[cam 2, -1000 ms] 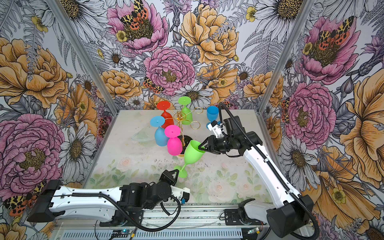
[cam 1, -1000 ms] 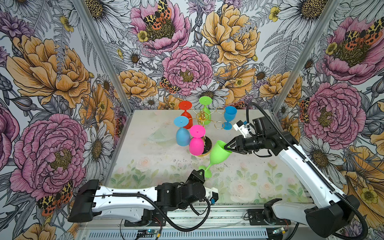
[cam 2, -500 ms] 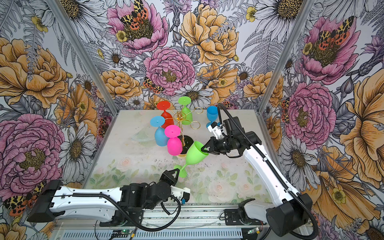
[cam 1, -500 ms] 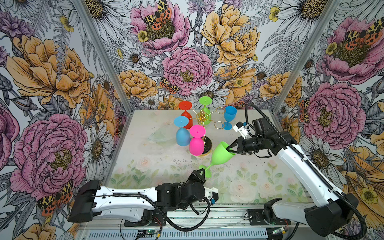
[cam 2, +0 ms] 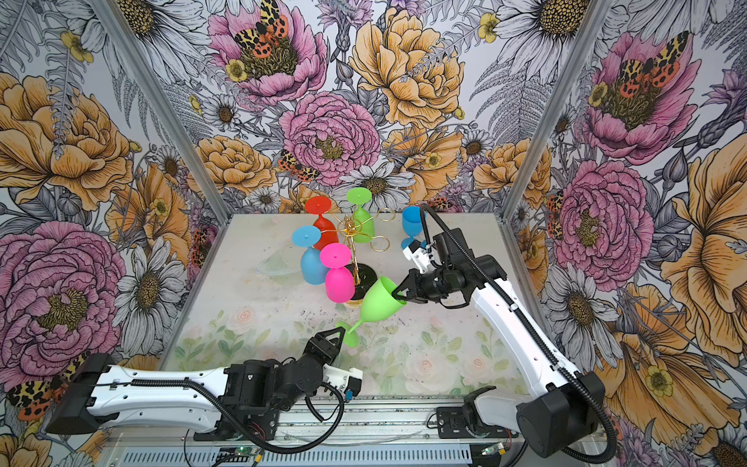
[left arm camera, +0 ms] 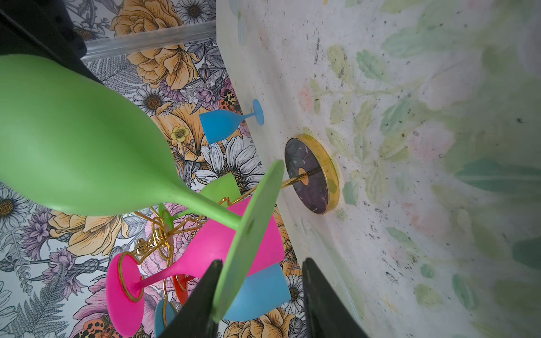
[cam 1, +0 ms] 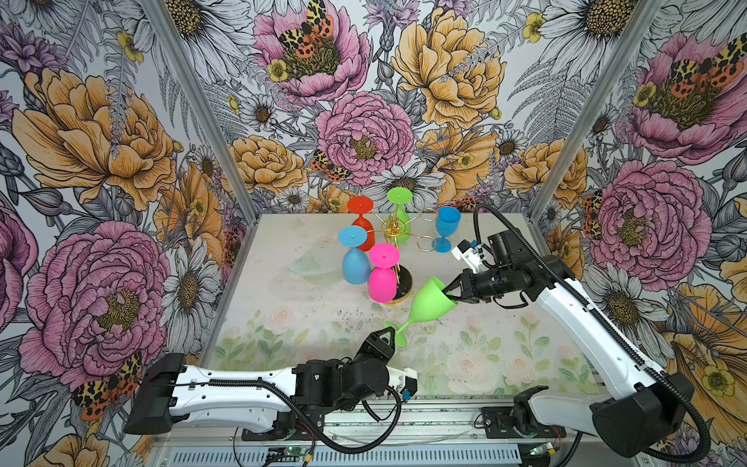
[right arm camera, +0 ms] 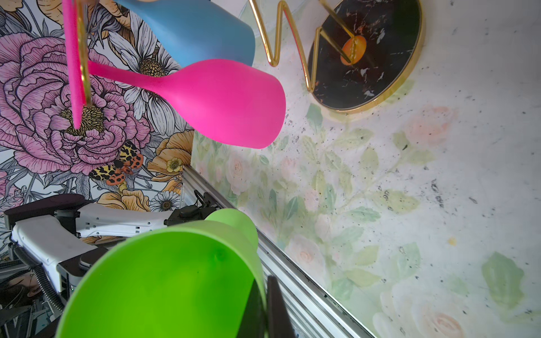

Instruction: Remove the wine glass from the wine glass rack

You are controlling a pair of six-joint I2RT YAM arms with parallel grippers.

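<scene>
In both top views the lime-green plastic wine glass (cam 1: 430, 303) is off the thin gold wire wine glass rack (cam 1: 394, 230). It hangs tilted in the air just in front of the rack's round black base, with the bowl towards the right arm and the foot towards the left. The right gripper (cam 1: 450, 293) is pinched on the bowl's rim, one finger inside and one outside. The left gripper (cam 1: 389, 336) sits at the foot. Pink, blue, red and green glasses hang upside down on the rack, and a blue one stands upright on the floral-print table (cam 1: 505, 343) behind.

In the left wrist view the left gripper's black fingers (left arm camera: 202, 298) stand apart. The green foot disc (left arm camera: 248, 240) lies between them, close against one finger and clear of the other, so they have no grip on it.

In the right wrist view a dark finger (right arm camera: 276, 307) clamps the green rim, and the hot-pink plastic glass (right arm camera: 222, 102) hangs nearby, apart.

The lift-off looks done, and only the right arm carries the glass. Next, the left gripper likely needs to back clear of the foot. The right arm can then steer away from the pink glass and stand the green one upright on bare table. A rim pinch is a thin hold, so the glass may swing.

No brand, label or writing can be read.
</scene>
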